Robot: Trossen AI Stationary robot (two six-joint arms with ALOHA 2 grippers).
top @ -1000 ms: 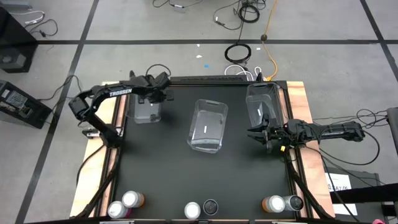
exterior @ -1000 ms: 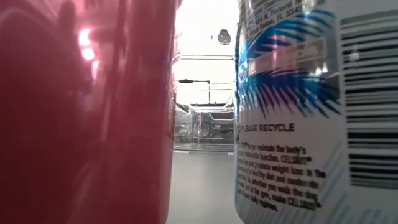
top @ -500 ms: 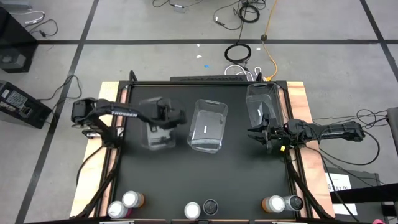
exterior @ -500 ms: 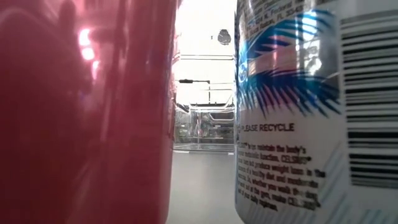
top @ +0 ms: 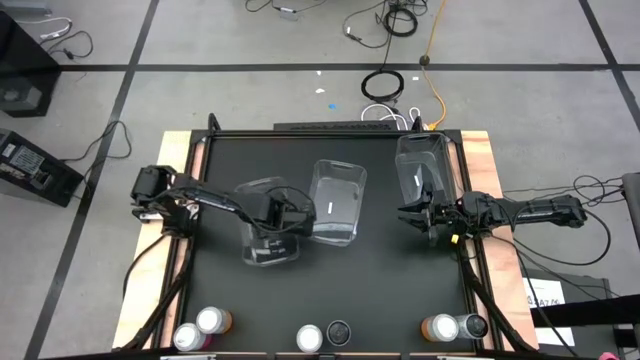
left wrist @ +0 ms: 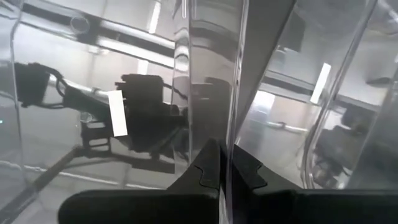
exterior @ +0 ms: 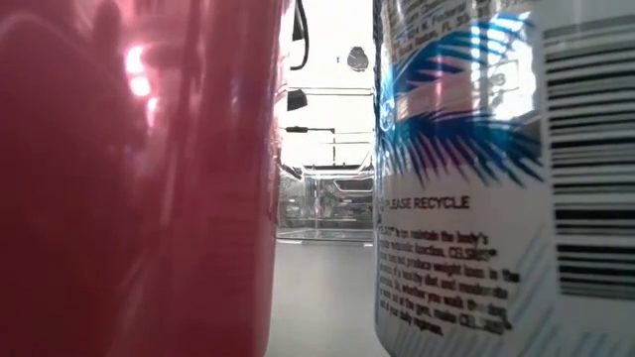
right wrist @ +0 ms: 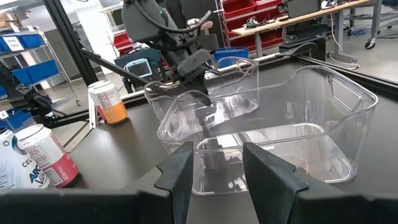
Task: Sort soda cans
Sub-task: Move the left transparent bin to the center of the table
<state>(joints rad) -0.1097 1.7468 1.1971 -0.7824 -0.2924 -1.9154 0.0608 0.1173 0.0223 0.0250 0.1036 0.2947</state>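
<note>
From above, my left gripper (top: 283,222) is pinched on the wall of a clear bin (top: 268,222), which sits just beside the middle bin (top: 335,200); I judge I hold it by the rim so I can drag it into place for sorting. My right gripper (top: 412,214) waits at the table's right edge, below the third bin (top: 422,163), fingers partly apart and empty. The cans (top: 212,320) stand in pairs along the near edge, none yet in a bin.

At table height, a pink can (exterior: 139,178) and a white-labelled can (exterior: 501,178) fill the picture; between them a bin (exterior: 327,203) shows far off.

At my left wrist, my fingers (left wrist: 208,168) close together with the bin wall (left wrist: 211,74) between them.

At my right wrist, my fingers (right wrist: 264,165) stand apart on nothing; beyond are the two bins, my left arm, an orange can (right wrist: 107,101) and a pink can (right wrist: 51,157).
</note>
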